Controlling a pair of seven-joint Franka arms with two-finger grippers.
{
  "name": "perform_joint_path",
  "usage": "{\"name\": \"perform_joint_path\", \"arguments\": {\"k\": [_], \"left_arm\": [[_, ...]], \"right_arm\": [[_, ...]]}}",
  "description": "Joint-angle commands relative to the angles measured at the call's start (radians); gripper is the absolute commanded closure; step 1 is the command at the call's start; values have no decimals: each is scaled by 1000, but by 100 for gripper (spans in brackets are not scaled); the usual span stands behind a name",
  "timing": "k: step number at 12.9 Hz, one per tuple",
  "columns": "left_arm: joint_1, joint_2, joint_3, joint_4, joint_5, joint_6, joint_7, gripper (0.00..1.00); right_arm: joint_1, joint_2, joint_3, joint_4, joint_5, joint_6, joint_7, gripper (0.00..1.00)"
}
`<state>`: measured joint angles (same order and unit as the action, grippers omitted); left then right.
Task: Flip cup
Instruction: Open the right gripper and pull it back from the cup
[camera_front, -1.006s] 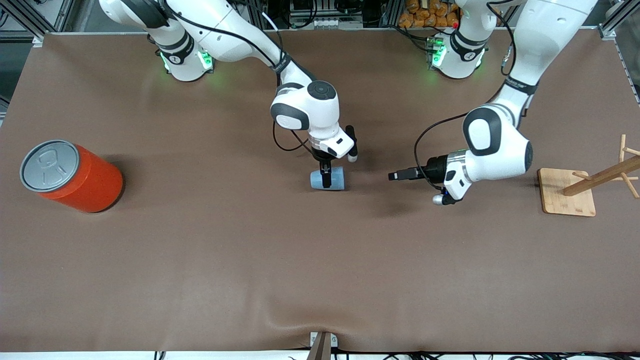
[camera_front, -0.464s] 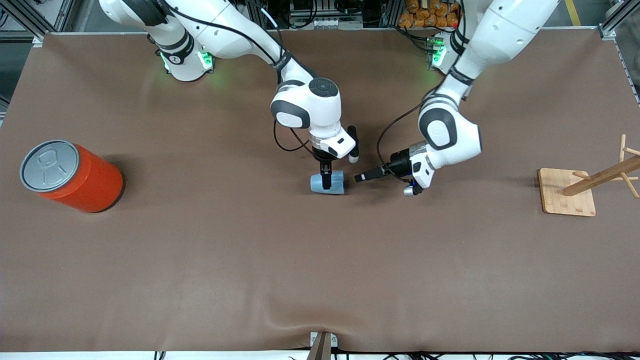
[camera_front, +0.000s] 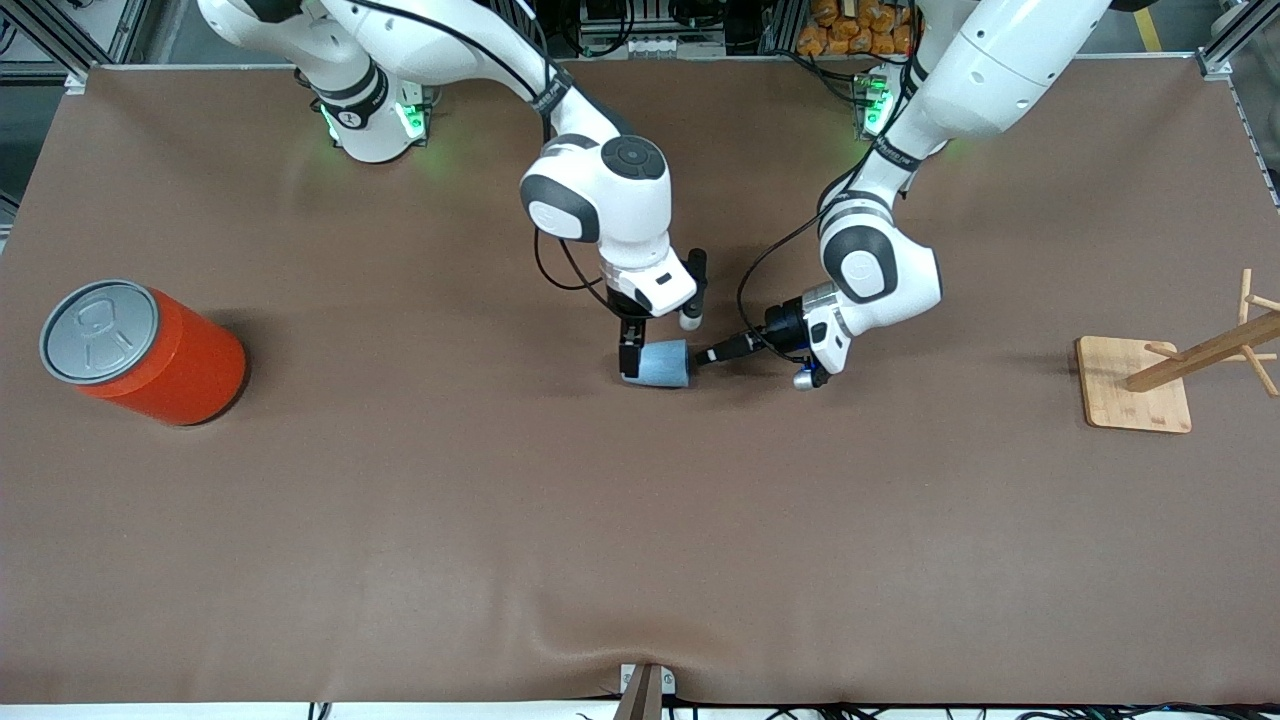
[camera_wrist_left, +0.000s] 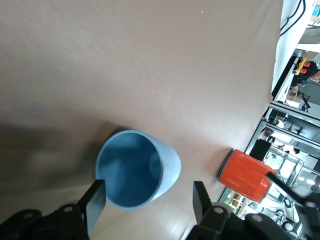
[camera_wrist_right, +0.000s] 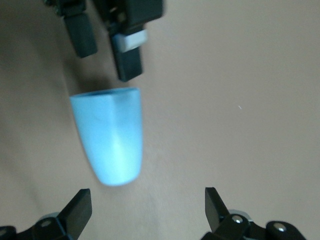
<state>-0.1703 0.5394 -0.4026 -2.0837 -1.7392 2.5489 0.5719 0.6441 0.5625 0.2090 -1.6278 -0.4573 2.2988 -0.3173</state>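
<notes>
— Where did we find the cup (camera_front: 660, 362)?

— On its side on the table (camera_front: 640, 560), about midway between the two arms' ends, with its open mouth turned toward the left arm's end. So we judged the flip itself not yet done.

— And our grippers?

— Only the left was down at it. The left gripper (camera_front: 705, 355) sat right at the mouth. In the left wrist view we saw its fingers (camera_wrist_left: 96, 199) spread apart with the rim just between them, and we could not call that a clamp. The right gripper (camera_front: 631, 358) was up above the base end of the cup. Its fingers (camera_wrist_right: 80, 206) stood wide apart and, in its wrist view, clear of the cup wall.

— So what did we count as done?

— Only the approach, as we read it. Nothing gripped the cup, and it lay flat.

— And what was left?

— A firm hold on the rim or wall, the turn to stand it up, and the release. The orange can (camera_front: 145, 352) and the wooden rack (camera_front: 1135, 385) stood well apart at either end, so we expected no trouble from them.
</notes>
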Motion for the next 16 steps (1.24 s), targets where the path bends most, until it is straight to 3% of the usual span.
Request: {"name": "perform_joint_path", "arguments": {"k": [1,4,5,6,7,8,11,14,16], "left_arm": [[-23,65,-1,68,-33,10,26,27],[-58,125,-1,145,-75,10,26,32],[-75,138,-1,161,-89,10,26,43],[-78,148,1,166,-89,10,28,59],[-78,151,1,168,-89,10,25,86],[-80,148,1,175,-89,10,13,100],[-75,104,7,165,-57,63,-26,100],[-54,19,18,137,59,161,-160,100],[-34,-45,25,122,125,195,-269,100]], "right_arm": [[-35,-56,7,-20,99,-50,4,0],[-111,-75,7,-20,118,-91,4,0],[-141,-78,7,-20,118,-100,7,0],[-171,-78,6,-20,121,-104,7,0],[-210,-78,6,-18,123,-102,9,0],[-252,-76,6,-14,121,-101,9,0],[-372,-72,4,5,134,-99,9,0],[-455,-69,-2,11,212,-94,52,0],[-494,-99,3,11,213,-107,131,0]]}}
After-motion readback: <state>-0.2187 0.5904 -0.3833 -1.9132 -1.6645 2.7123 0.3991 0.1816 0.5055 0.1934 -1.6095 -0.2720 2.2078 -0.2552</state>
